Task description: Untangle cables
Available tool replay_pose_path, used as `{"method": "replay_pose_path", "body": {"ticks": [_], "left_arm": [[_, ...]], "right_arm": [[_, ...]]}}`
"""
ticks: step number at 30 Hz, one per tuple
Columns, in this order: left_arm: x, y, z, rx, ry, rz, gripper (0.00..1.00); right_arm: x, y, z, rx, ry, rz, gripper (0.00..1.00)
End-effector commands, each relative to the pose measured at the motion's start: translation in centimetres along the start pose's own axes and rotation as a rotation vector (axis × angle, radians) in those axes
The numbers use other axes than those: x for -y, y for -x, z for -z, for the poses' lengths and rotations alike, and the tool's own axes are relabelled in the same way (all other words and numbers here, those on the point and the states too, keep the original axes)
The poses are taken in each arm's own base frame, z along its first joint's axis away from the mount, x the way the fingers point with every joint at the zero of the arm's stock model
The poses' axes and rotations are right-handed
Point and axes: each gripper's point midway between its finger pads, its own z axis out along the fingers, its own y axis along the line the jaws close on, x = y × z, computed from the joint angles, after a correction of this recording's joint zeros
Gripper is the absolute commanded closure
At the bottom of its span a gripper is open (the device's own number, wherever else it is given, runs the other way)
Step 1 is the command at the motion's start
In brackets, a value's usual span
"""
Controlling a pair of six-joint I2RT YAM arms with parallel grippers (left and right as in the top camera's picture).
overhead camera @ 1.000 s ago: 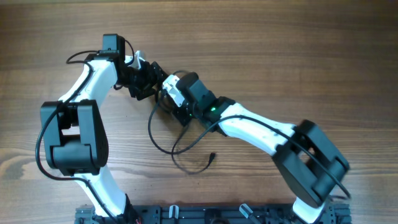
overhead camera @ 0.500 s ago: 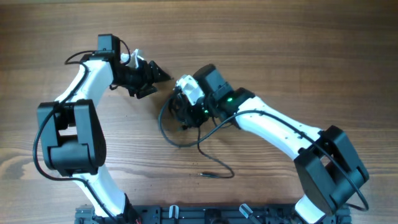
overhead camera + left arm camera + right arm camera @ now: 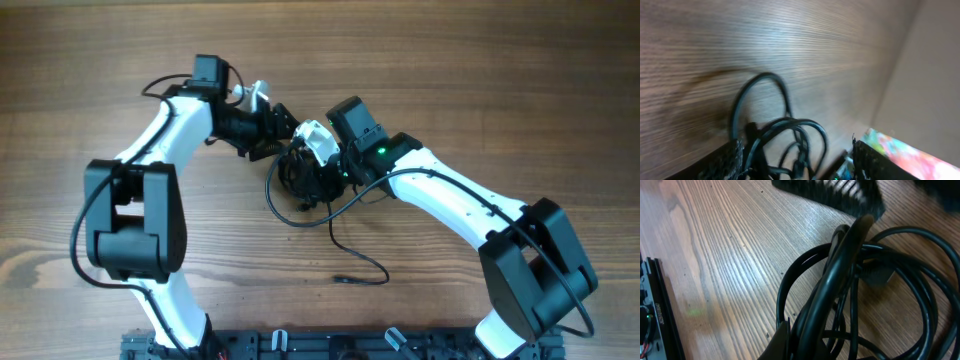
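Note:
The black cables lie bunched in a knot at the table's middle. A tail runs down to a plug end. My right gripper is shut on the knot. In the right wrist view the cords rise in loops from its finger. My left gripper is open just up-left of the knot. In the left wrist view its two dark fingers stand wide apart with cable loops between and ahead of them.
The wooden table stretches around both arms. A black rail with the arm bases runs along the front edge. The right arm's own thick wire trails along its white link. The two grippers are close together.
My left gripper has swung right, up to the knot. My right gripper has shifted slightly with the cables, and the loose tail and plug have slid right.

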Motion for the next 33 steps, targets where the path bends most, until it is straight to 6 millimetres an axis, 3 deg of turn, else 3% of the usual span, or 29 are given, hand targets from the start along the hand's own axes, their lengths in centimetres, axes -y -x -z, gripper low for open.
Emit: {"method": "replay_pose_path", "body": {"ticks": [1, 3, 5, 7, 12, 17, 23, 25, 27, 30, 33], "left_arm": [[-1.3, 0.1, -1.0, 0.047, 0.163, 0.061, 0.30], [-2.3, 0.0, -1.8, 0.076, 0.267, 0.094, 0.34], [-2.5, -0.3, -2.9, 0.081, 0.319, 0.102, 0.44], [-2.1, -1.3, -5.1, 0.050, 0.338, 0.079, 0.57], [-4.6, -1.6, -7.5, 0.038, 0.415, 0.142, 0.94], [-5.4, -1.9, -8.3, 0.021, 0.424, 0.175, 0.96], [-5.5, -1.8, -8.3, 0.022, 0.425, 0.175, 0.96], [-5.5, -1.8, -8.3, 0.022, 0.425, 0.175, 0.96], [-5.5, -1.8, -8.3, 0.022, 0.425, 0.175, 0.96], [-5.5, -1.8, -8.3, 0.023, 0.423, 0.174, 0.96], [-5.4, -1.7, -8.3, 0.025, 0.421, 0.174, 0.96]], "right_arm": [[0.7, 0.4, 0.7, 0.011, -0.054, 0.021, 0.96], [0.7, 0.3, 0.7, 0.007, -0.053, 0.007, 0.96], [0.7, 0.3, 0.7, 0.007, -0.053, -0.015, 0.96], [0.7, 0.3, 0.7, 0.008, -0.052, -0.015, 0.96], [-0.7, 2.0, 1.7, 0.072, 0.010, 0.020, 0.96], [-1.3, 3.8, 4.8, 0.159, 0.041, 0.036, 0.96], [-2.5, 5.7, 8.3, 0.264, 0.279, 0.001, 0.96], [-2.2, 7.1, 10.9, 0.335, 0.389, -0.064, 0.96], [-2.0, 8.1, 14.7, 0.396, 0.550, -0.109, 0.96], [-0.3, 8.3, 18.2, 0.423, 0.633, -0.200, 0.96], [2.6, 7.0, 18.3, 0.431, 0.560, -0.307, 0.96]]}}
